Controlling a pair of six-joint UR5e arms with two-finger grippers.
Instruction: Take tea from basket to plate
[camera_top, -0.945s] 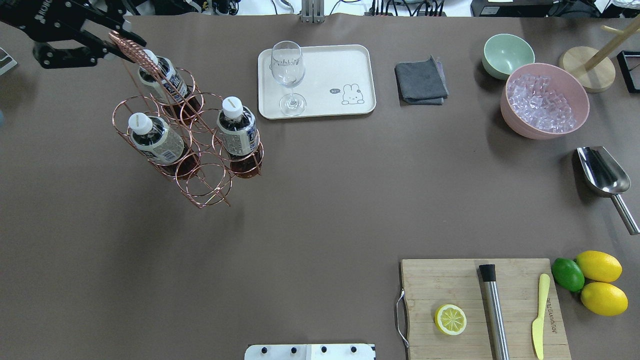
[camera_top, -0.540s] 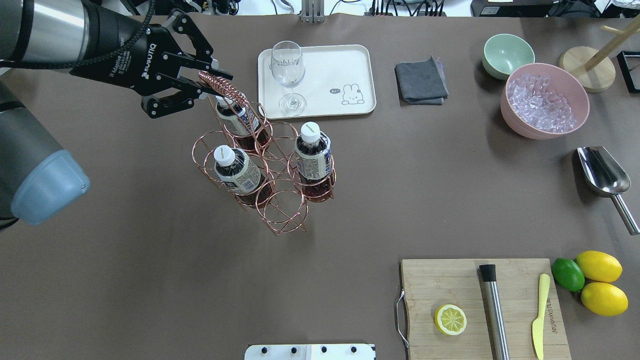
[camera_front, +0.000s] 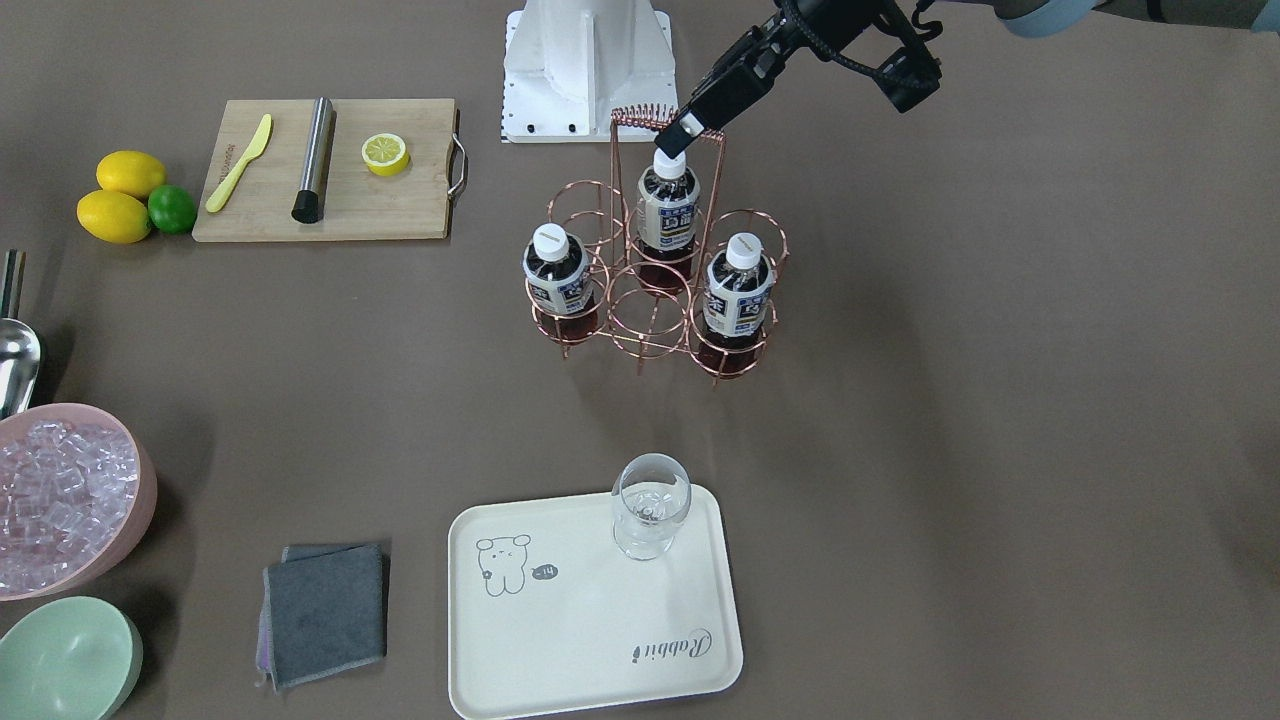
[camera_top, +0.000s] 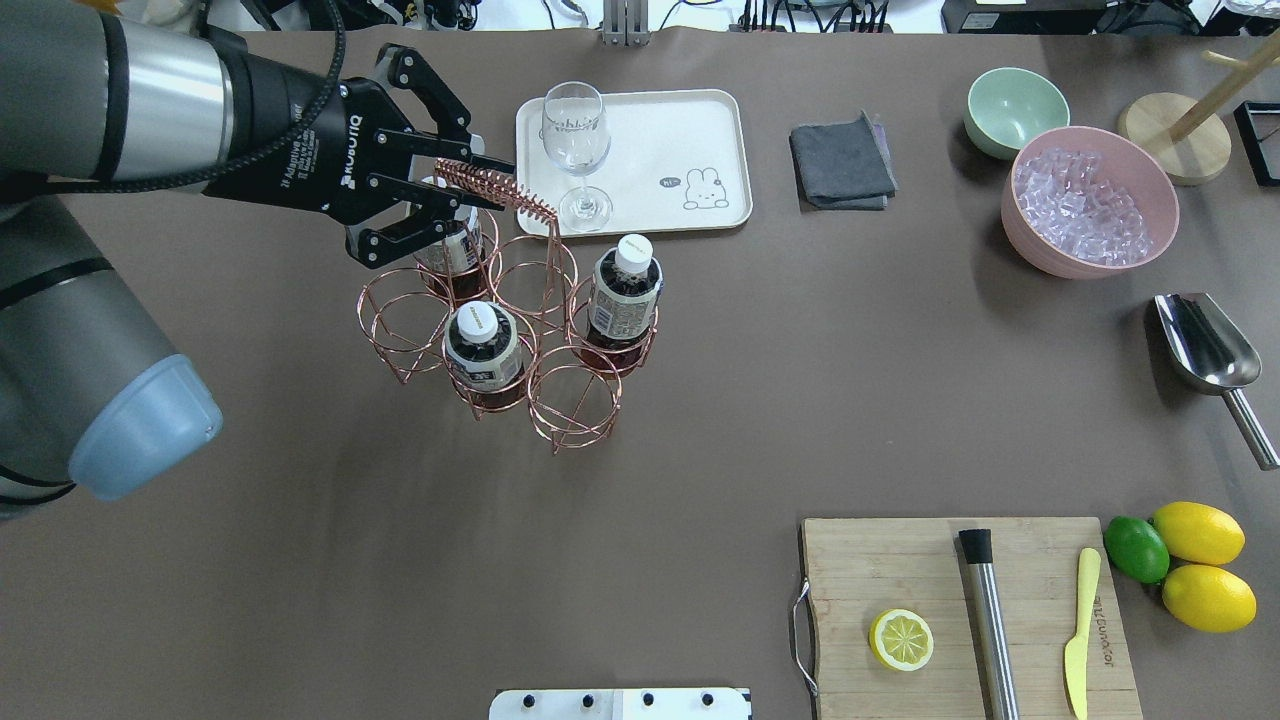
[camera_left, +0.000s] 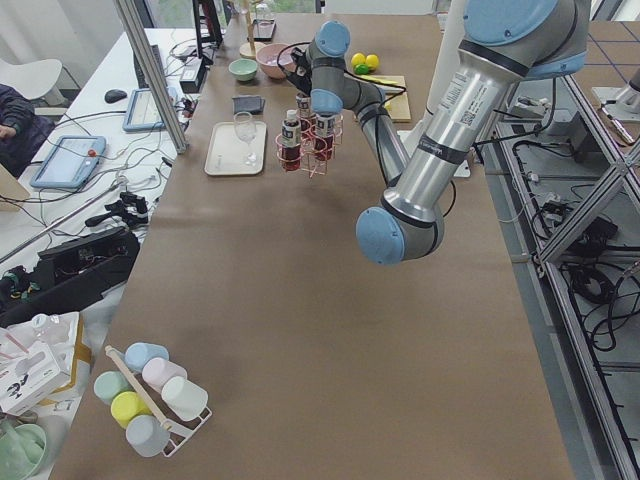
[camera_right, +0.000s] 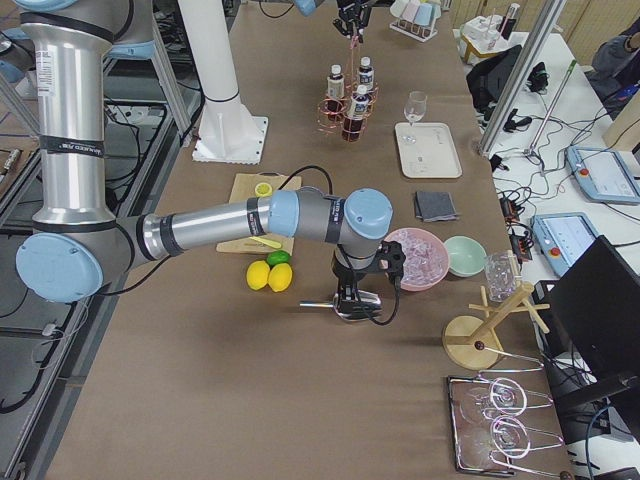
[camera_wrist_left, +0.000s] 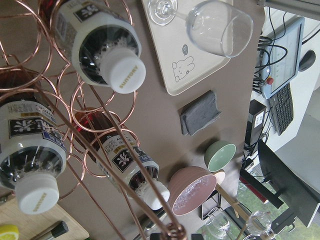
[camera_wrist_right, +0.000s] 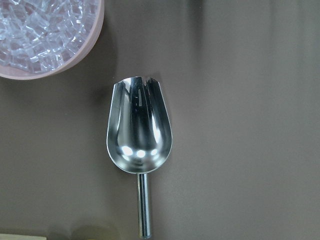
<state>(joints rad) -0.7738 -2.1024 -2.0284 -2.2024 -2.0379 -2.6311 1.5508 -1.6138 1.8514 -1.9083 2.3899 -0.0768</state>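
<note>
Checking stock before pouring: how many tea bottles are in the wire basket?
3, all in the basket: one nearest the tray, one in front, one under the left gripper.

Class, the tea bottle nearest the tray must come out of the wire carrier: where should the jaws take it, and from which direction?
Grip the tea bottle at its white cap, from straight above: the carrier ring encircles its body, leaving only the top free.

A robotics lab: aluminium frame, cables, monitors surround the table.
</note>
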